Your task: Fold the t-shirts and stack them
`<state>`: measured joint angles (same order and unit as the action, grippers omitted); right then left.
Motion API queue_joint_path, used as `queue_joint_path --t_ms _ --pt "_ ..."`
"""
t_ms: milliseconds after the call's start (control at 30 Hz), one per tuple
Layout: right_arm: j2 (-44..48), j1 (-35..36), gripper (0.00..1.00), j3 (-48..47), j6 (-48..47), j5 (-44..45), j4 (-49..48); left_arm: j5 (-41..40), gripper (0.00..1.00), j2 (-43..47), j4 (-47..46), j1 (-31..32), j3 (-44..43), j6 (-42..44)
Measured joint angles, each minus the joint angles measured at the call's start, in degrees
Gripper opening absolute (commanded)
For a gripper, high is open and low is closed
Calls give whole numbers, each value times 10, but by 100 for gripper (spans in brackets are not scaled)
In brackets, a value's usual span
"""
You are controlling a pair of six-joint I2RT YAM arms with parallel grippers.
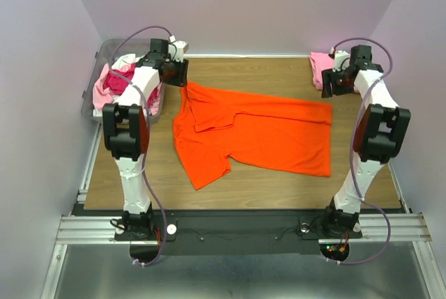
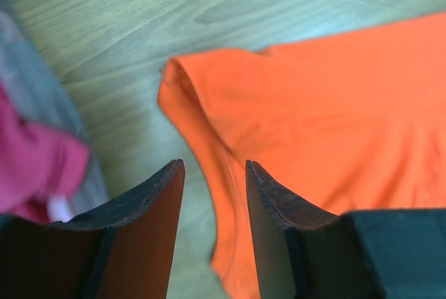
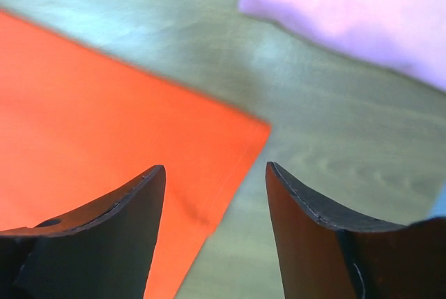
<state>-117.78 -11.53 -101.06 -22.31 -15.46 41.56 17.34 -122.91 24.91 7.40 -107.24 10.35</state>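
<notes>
Orange t-shirt (image 1: 258, 135) lying spread on wooden table (image 1: 279, 186).

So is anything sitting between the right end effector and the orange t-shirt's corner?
Nothing visible. The right end effector hangs open just above the corner of the orange t-shirt, with only bare table beside it. The pink shirt lies apart from that corner, farther back.

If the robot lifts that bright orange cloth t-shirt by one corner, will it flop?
It probably flops: the bright orange cloth t-shirt lies limp and creased. It looks thin and flat on the wooden table, so likely light.
</notes>
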Motion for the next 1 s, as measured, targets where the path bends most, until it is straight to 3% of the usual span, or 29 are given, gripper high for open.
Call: queue_joint_path --t_ms 267,533,733,900,1000 --pt "190 22 45 195 -9 -19 18 50 41 198 -4 0 180 96" --pt "171 38 42 330 -26 6 37 76 35 214 22 23 349 178" --pt "134 37 41 328 -38 56 29 65 31 214 20 41 426 184" --pt "94 37 41 273 -45 83 27 65 30 216 11 42 443 177" --pt "85 37 46 260 -56 91 12 71 38 221 13 44 445 179"
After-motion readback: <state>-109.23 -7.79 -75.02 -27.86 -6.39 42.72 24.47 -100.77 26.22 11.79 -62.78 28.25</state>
